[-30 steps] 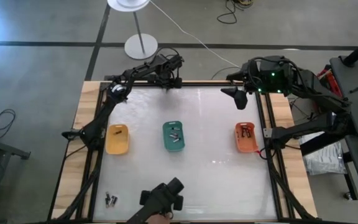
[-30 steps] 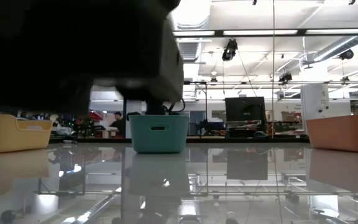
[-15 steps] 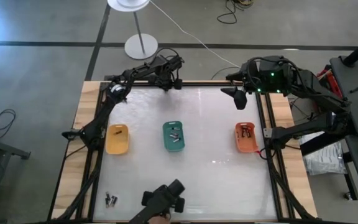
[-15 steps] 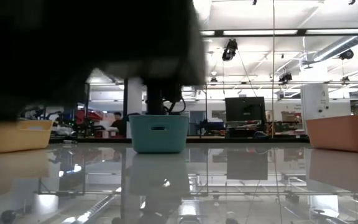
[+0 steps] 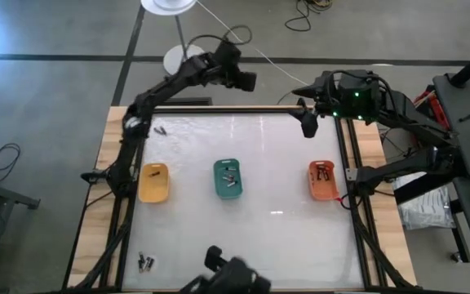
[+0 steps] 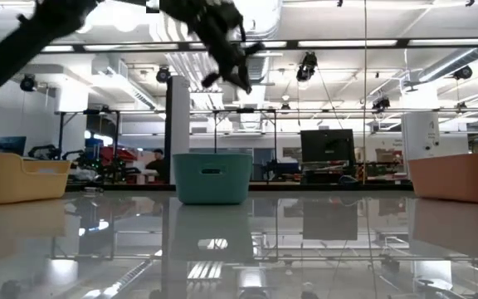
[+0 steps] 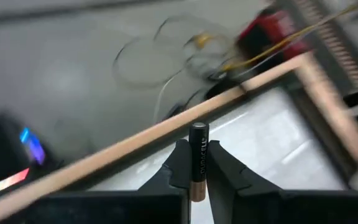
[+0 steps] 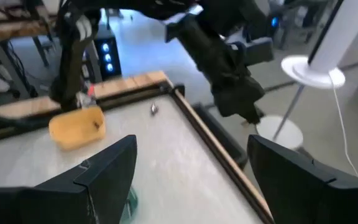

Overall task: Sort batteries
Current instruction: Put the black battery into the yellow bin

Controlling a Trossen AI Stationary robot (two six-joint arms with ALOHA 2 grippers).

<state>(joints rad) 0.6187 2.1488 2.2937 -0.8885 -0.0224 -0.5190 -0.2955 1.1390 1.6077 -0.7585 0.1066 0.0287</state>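
My left gripper hangs high over the table's far edge, shut on a black battery with a copper end. In the low view it shows at the top. My right gripper hovers open over the far right corner, its fingers holding nothing. Loose batteries lie on the table at the far left and near left. More lie in the yellow tray, the green tray and the orange tray. My left gripper pinches the battery's black body between its two fingers. The battery lies along the fingers, its black end sticking out past their tips and its copper end back between them. It is lifted clear of the table.
The three trays stand in a row across the middle of the glossy white table. A wooden frame borders it. A dark object sits at the near edge. A white lamp base stands beyond the far edge.
My left gripper has risen steeply from the table's far edge and tipped from pointing down toward level, carrying the battery clear. Its arm no longer covers the far-left batteries. The dark object at the near edge has drawn back and no longer blocks the low view.
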